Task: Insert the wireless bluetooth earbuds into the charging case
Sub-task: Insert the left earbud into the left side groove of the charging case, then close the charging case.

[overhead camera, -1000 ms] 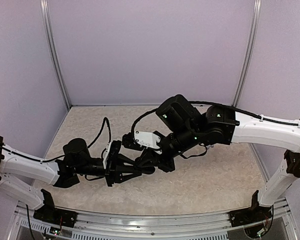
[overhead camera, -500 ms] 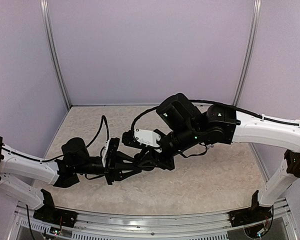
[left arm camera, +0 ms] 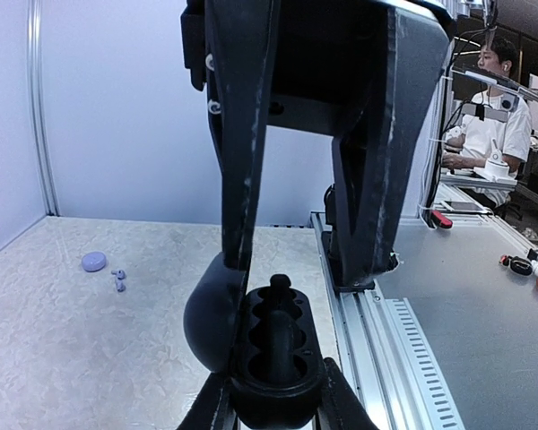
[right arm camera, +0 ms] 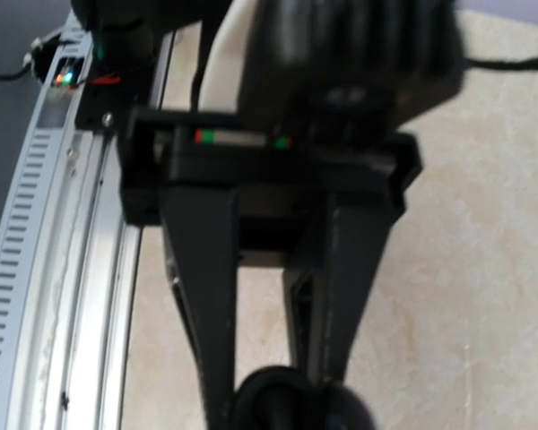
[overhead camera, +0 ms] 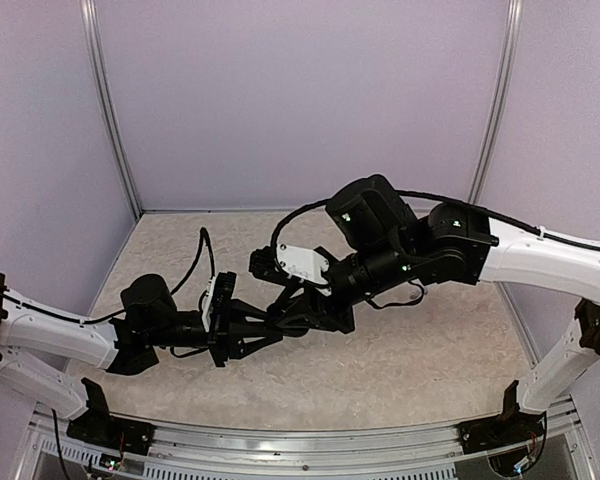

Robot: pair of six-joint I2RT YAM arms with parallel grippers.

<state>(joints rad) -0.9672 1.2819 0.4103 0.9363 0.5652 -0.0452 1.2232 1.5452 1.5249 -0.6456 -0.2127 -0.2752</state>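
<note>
Soft, even light fills the overhead view, sharp throughout, with only faint shadows on the table (overhead camera: 430, 365) beneath both sets of jaws. From the left wrist, the charging case (left arm camera: 273, 363) between the left jaws is crisp, while the right gripper (left arm camera: 300, 276) above them is a dark silhouette with thin edge glints. The right wrist view is smeared and unfocused, palest beyond its jaws.

- Pale, marbled table (overhead camera: 430, 360), seen bare toward the right and near side.
- Edged along the near side by a slotted metal rail (overhead camera: 310, 462).
- Bearing a lavender oval piece (left arm camera: 93, 261), well apart from that rail.
- Just beside it, two tiny lavender earbuds (left arm camera: 118, 279), lying close together.
</note>
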